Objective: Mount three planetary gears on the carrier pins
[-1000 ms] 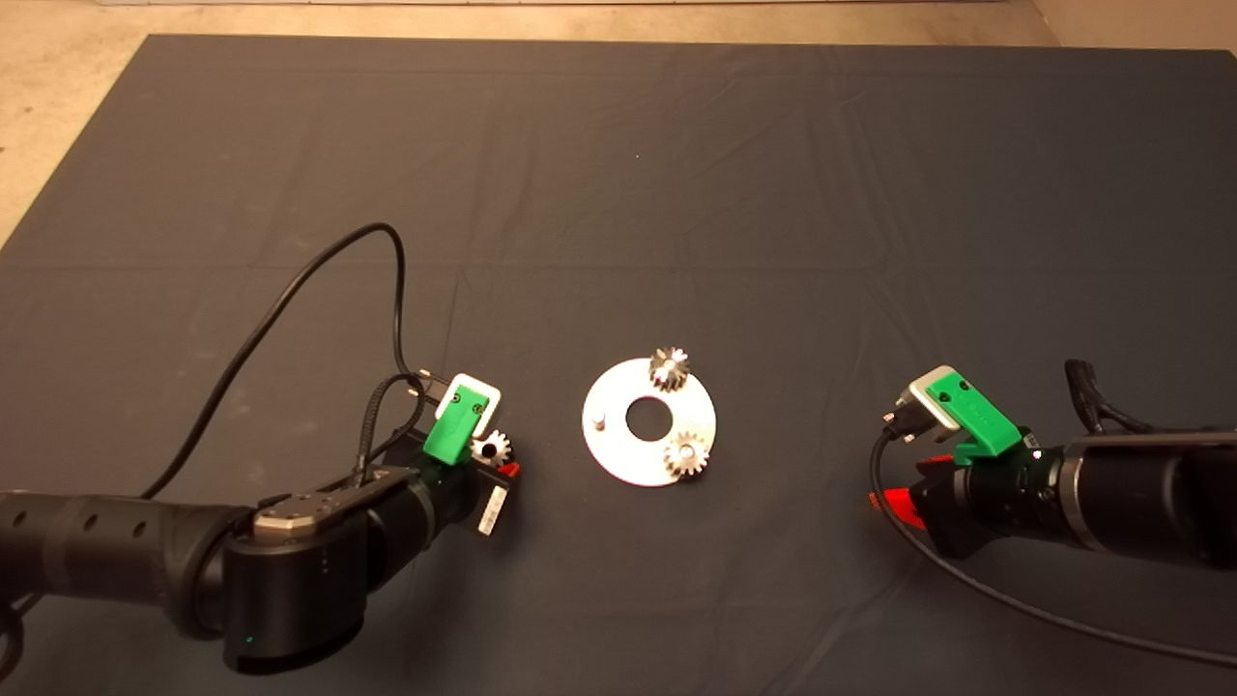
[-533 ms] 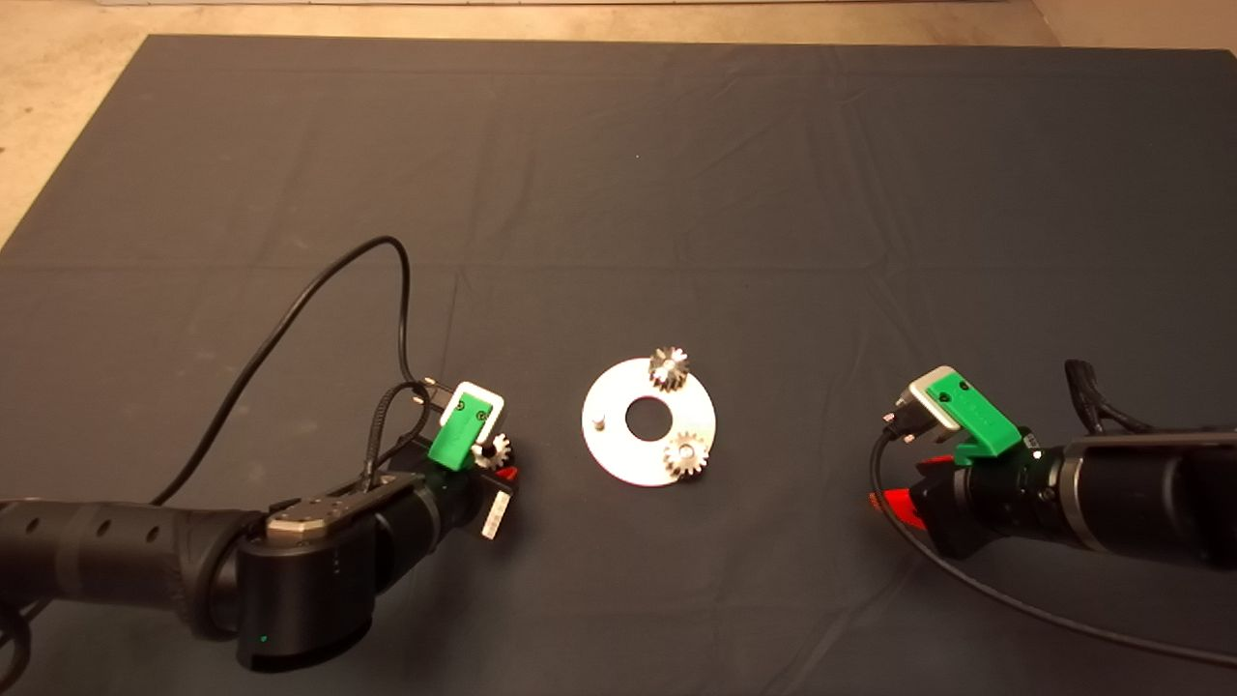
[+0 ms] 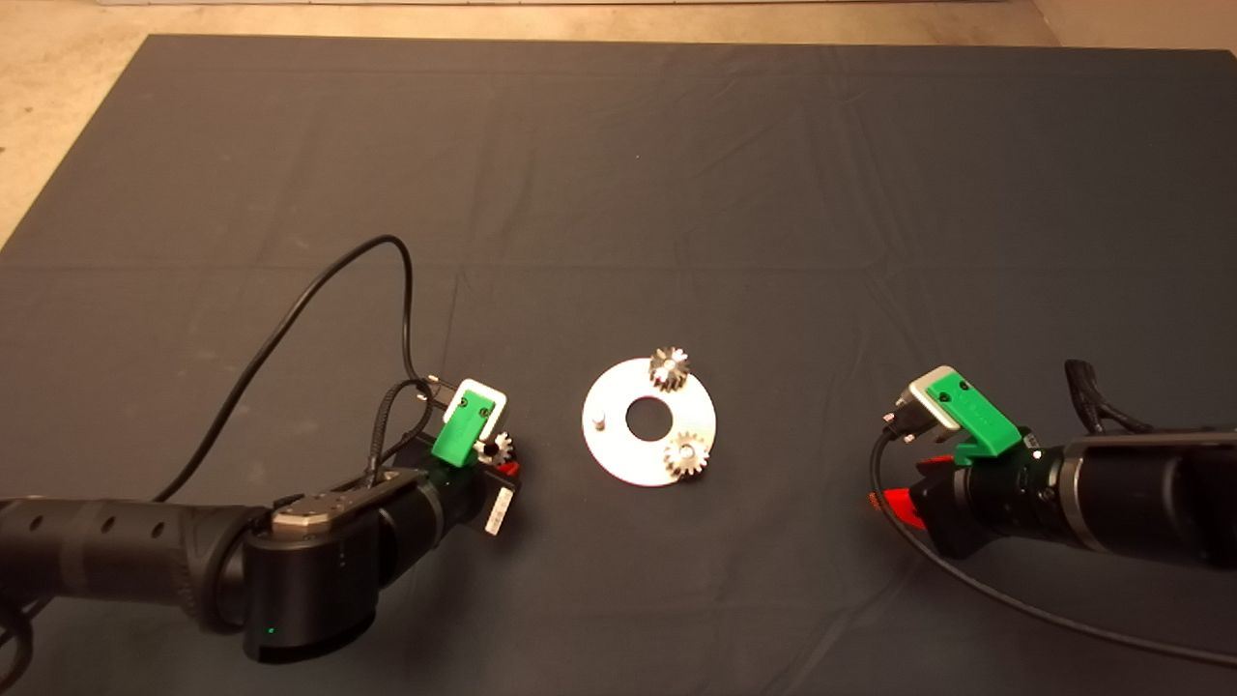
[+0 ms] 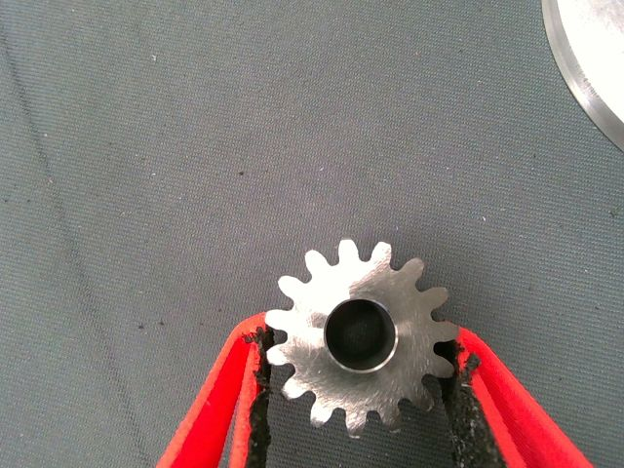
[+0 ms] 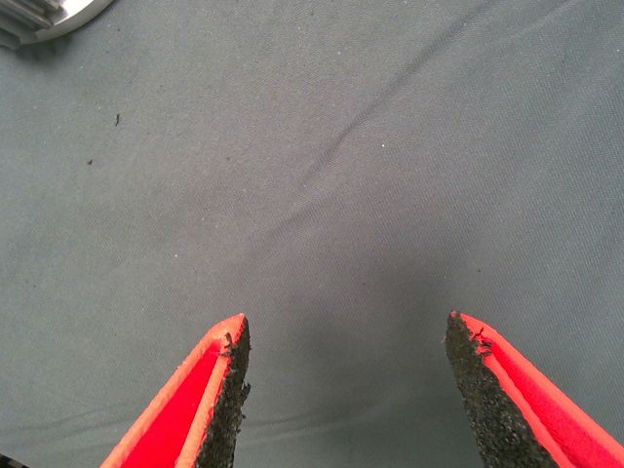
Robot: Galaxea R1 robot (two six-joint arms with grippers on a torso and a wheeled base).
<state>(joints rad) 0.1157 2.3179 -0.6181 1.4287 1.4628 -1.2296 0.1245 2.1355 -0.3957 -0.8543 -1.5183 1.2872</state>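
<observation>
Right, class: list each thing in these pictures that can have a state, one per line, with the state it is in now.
Third gear: flat on the mat, between the left gripper's pads.
Far gear: seated on a pin.
Near gear: seated on a pin.
Left-side pin: bare, upright.
Left gripper: shut on the third gear.
Right gripper: open, empty, over bare mat.

On the mat [image 3: 618,193], the disc [image 3: 618,454] lies centrally. Gears sit on it at 1 o'clock [image 3: 668,367] and 5 o'clock [image 3: 685,453]; a bare pin [image 3: 599,420] stands at 9. A third gear [image 3: 500,449] lies left of the disc, apart.
</observation>
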